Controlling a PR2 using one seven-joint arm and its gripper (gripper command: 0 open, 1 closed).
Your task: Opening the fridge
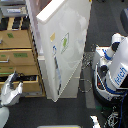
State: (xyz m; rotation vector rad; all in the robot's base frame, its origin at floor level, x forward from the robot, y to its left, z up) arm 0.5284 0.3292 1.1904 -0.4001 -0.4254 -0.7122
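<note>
The fridge's large white upper door point(72, 22) stands closed in the middle of the exterior view, with its thick edge toward the view's left. A small green-figure sticker point(64, 42) and a long pale handle point(56, 70) show on its face. The fridge body behind it is mostly hidden; a pale strip point(33, 12) shows along the door's left edge. My gripper point(15, 82), grey and white, sits at the lower left, apart from the door and in front of the cabinet. Its fingers look spread, with nothing between them.
A tan wooden drawer cabinet point(17, 47) fills the view's left, right behind the gripper. A white-and-blue robot body point(116, 67) with cables stands at the right, close to the door's lower edge. Dark grey floor point(55, 112) lies along the bottom.
</note>
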